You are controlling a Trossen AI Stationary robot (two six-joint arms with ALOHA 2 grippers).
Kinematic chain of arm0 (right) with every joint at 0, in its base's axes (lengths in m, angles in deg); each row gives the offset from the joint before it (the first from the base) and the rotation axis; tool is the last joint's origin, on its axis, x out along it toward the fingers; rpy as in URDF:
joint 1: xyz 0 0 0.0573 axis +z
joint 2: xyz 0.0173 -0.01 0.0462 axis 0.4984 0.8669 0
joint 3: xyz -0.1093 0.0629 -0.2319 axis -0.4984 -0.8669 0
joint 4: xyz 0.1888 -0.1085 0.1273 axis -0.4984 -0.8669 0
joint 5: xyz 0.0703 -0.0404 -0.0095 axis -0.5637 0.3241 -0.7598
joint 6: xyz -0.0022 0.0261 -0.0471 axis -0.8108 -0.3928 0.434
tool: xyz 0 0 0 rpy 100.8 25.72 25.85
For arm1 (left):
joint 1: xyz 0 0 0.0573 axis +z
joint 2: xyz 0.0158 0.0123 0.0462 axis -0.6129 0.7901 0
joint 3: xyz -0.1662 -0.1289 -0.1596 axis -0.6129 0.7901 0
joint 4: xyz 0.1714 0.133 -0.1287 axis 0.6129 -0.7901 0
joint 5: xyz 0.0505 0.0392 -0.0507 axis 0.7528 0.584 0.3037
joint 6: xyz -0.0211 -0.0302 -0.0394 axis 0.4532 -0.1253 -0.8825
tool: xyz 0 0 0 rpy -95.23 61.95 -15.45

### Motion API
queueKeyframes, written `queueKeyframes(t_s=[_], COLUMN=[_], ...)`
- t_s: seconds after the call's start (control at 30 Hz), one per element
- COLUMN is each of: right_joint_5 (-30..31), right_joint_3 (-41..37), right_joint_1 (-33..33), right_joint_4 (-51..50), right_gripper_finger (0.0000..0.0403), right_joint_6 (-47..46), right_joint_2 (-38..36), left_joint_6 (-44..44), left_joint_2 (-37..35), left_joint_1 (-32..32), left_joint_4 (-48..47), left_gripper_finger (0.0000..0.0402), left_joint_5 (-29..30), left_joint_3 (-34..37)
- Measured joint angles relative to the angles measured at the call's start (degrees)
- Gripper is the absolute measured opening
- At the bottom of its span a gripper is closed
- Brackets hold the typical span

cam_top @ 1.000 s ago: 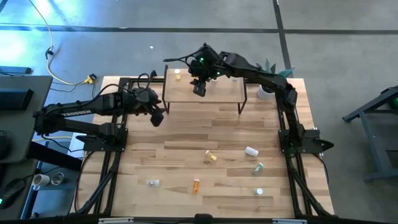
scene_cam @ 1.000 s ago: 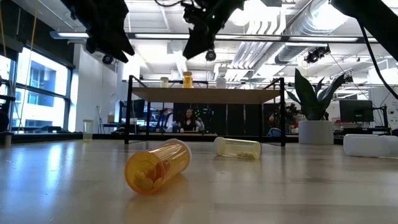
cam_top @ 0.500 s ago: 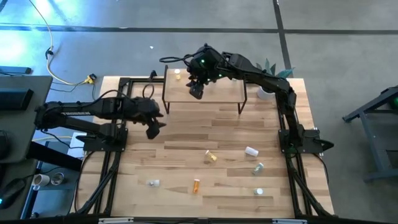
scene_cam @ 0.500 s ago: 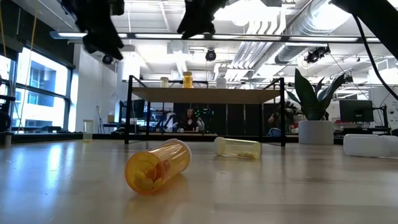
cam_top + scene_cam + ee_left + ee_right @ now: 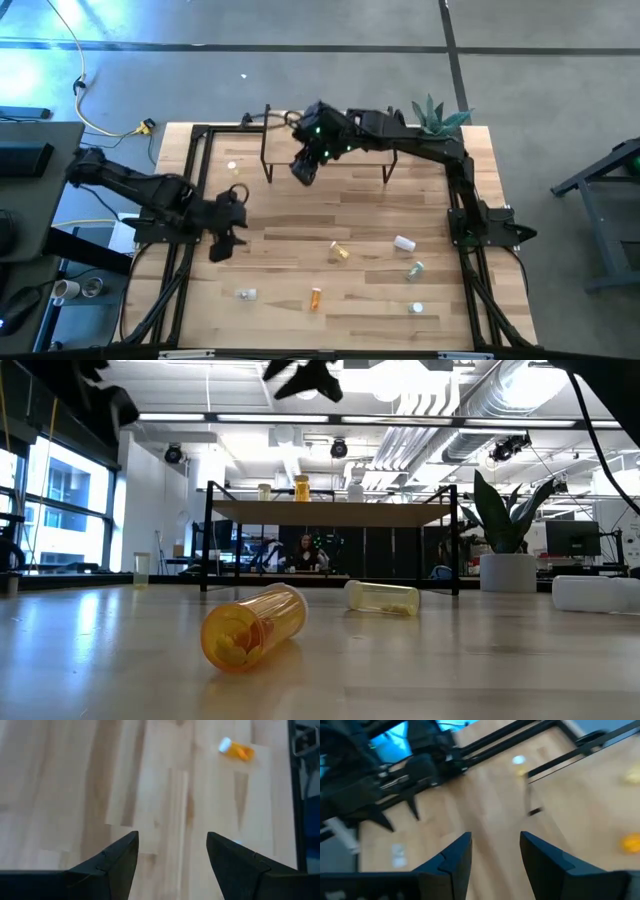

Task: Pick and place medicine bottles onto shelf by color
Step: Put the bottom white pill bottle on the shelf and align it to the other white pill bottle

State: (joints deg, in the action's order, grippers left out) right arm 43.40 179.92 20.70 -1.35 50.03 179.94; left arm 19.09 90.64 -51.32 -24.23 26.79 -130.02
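My left gripper hangs spread and empty over the left side of the tabletop, angled toward the loose bottles so I can pick the next one; its wrist view shows the orange white-capped pill bottle lying ahead. My right gripper, jaws apart and holding nothing, sits above the low light-wood shelf on black legs, at its near-left edge. Three small bottles already stand on the shelf. Compared with a second ago, the left arm has swung nearer, away from the shelf, and the right gripper has drifted left and nearer.
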Motion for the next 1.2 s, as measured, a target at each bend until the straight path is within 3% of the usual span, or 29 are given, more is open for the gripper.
queueKeyframes(t_s=[0.23, 0.47, 0.77, 1.2], right_joint_5=[4.27, 11.96, 13.5, 13.46], right_joint_3=[-0.07, -0.07, -0.07, -0.07], right_joint_1=[6.57, 10.86, 11.94, 11.87], right_joint_4=[-0.14, -0.05, -0.01, -0.15], right_gripper_finger=[0.0158, 0.0158, 0.0158, 0.0158], right_joint_6=[-5.63, -9.11, -11.51, -8.48], right_joint_2=[0.28, 0.28, 0.31, 0.31], left_joint_6=[-4.62, -7.3, -9.75, -16.78], left_joint_2=[0.81, 4.59, 13.4, 23.2], left_joint_1=[-13.51, -21.83, -26.48, -26.71], left_joint_4=[-0.92, -0.52, 3.5, 10.4], left_gripper_finger=[0.0223, 0.0223, 0.0223, 0.0223], left_joint_5=[4.72, 6.5, 6.61, 5.84], left_joint_3=[0.04, 0.04, 0.04, 0.02])
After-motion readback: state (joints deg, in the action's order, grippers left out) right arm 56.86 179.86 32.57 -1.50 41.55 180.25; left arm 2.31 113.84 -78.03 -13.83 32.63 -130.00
